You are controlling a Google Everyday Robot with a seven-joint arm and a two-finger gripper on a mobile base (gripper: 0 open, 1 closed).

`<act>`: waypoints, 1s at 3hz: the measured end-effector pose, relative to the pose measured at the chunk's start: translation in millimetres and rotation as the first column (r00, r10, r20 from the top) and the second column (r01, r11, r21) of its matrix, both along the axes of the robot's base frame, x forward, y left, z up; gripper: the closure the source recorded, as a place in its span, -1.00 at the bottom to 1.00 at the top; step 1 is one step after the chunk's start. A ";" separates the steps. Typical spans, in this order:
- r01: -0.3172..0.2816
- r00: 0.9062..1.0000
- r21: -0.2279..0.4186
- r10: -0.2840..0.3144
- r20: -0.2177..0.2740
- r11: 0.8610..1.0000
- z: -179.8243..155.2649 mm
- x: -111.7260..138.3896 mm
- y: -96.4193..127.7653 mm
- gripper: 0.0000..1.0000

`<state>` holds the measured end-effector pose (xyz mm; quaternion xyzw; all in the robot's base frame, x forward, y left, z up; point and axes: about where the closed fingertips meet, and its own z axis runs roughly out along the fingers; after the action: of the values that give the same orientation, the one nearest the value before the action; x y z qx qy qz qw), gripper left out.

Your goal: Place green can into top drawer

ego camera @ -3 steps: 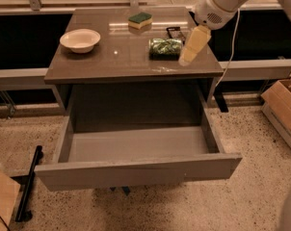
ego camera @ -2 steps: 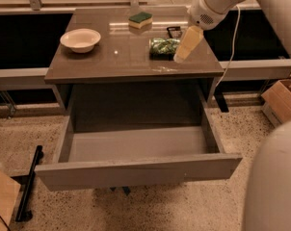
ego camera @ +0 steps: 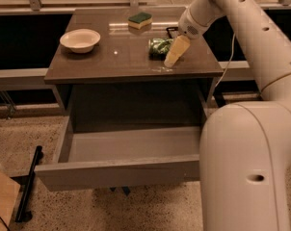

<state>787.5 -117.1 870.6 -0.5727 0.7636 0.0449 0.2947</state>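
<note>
Since a moment ago your gripper (ego camera: 176, 52) has come a little to the left and lower, so it now hangs at the right end of the green can (ego camera: 157, 47), and the thick white arm link (ego camera: 246, 167) fills more of the near right corner. Nearest to you, this link is smooth and rounded, and it hides the right end of the top drawer (ego camera: 116, 173); take care that it does not push the front panel. The drawer stands pulled out, a wide shallow grey box with a plain flat front and a matte grey inside. Behind it the table (ego camera: 102, 64) has a dark, glossy top that reflects light, so a round can may slide or roll on it. The can is on this top toward the right side, not yet in the drawer. It is a small cylinder, shiny green with pale mottling, and it seems to rest on its side. Whether the gripper is open or closed you cannot read from this view, nor whether it touches the can. Come down centred across the can's body, close gently because thin metal probably dents, then lift before moving to the drawer. Farthest back sit a pale round bowl (ego camera: 80, 39) at the left and a soft green-and-yellow sponge (ego camera: 139, 19); keep away from both.
</note>
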 end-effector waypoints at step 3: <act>-0.025 0.998 0.028 0.026 -0.048 0.999 -39.4 28.7 18.0 -0.17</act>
<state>816.2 -99.1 831.2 -0.5772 0.7624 0.0729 0.2833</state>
